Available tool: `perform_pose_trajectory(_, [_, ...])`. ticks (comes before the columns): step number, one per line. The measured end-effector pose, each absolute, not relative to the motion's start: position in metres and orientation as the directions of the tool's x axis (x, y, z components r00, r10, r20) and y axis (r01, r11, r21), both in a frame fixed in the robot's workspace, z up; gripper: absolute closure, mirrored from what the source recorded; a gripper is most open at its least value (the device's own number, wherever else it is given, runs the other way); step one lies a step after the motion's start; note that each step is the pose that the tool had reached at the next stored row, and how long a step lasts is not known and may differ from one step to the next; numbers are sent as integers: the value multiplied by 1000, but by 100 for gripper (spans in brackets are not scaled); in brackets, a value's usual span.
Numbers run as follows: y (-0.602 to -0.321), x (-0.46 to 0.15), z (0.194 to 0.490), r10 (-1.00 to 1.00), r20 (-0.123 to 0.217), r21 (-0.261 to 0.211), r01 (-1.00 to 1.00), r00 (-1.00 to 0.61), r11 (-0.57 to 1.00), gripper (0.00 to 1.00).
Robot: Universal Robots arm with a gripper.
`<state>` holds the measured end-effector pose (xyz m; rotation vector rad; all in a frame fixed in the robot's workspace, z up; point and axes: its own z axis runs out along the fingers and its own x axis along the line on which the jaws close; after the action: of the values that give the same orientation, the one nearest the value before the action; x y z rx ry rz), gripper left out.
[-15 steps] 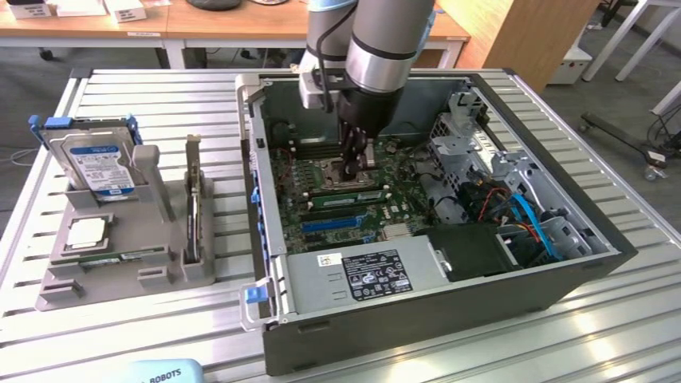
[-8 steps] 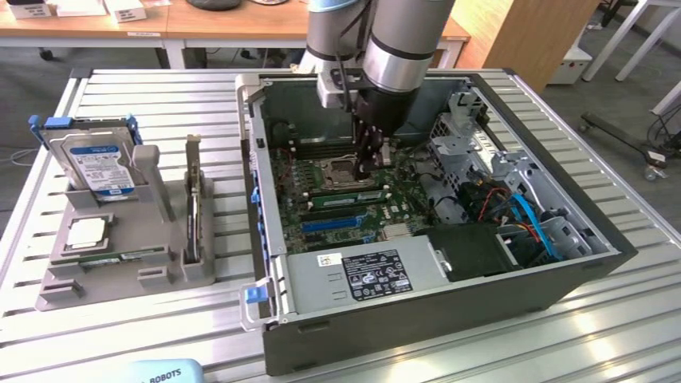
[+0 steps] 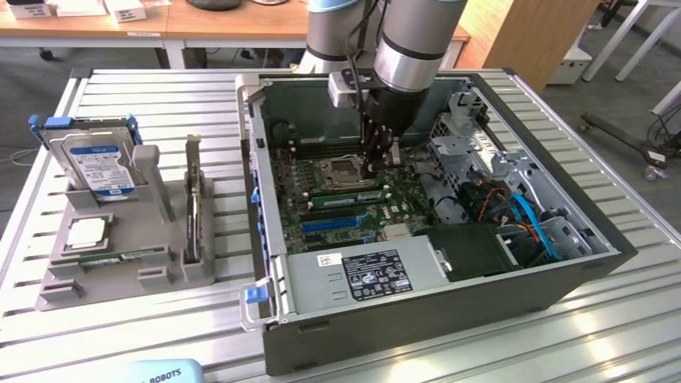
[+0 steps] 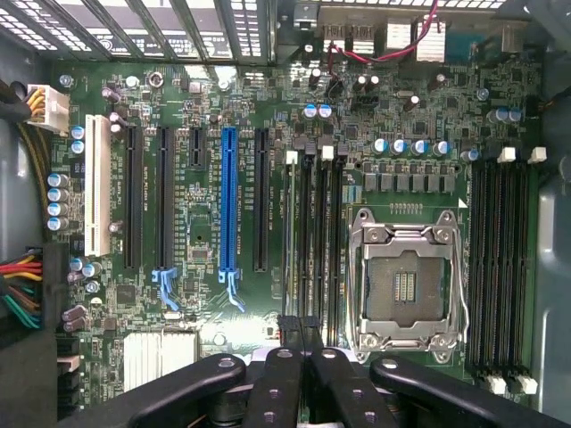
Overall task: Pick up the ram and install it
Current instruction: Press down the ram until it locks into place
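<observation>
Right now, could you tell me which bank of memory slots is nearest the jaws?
The bank between the blue expansion slot and the processor socket: the jaws sit right at its end, while the other bank lies beyond the socket.

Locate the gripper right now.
In the exterior view, the gripper is inside the open computer case, over the motherboard, right beside the processor socket.

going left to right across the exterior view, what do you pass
hard drive in the grey holder → upright expansion card → open computer case with the gripper over its motherboard → blue cables
</observation>
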<state>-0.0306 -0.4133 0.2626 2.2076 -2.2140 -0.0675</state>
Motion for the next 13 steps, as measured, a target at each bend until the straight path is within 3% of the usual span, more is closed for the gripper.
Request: perform_pose_trajectory(13, [-413,-31,262,-1000,-21,41,-999,-10,9,90])
